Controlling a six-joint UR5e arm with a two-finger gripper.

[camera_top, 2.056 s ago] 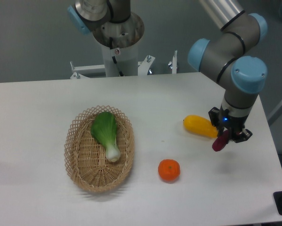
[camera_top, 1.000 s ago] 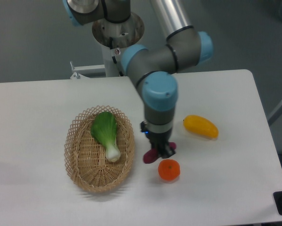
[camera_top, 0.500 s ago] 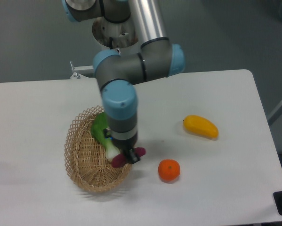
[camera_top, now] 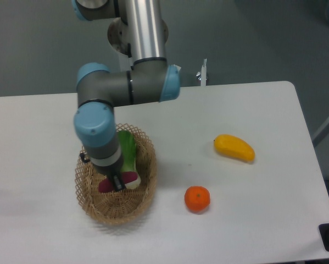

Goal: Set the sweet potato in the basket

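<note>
The oval tan wicker basket (camera_top: 145,190) sits left of centre on the white table. My gripper (camera_top: 117,181) hangs over the inside of the basket and is shut on the sweet potato (camera_top: 128,177), a dark magenta tuber poking out on both sides of the fingers. A green leafy vegetable (camera_top: 129,152) with a white stem lies in the basket, partly hidden behind my arm. Whether the sweet potato touches the basket floor is hard to tell.
A round orange (camera_top: 197,199) lies right of the basket near the front. A yellow oblong fruit (camera_top: 234,148) rests further right. My arm's base (camera_top: 137,33) stands behind the table's back edge.
My gripper carried the sweet potato leftward from the far right of the table, past the orange, over the basket's right rim, and now holds it over the basket's middle.
</note>
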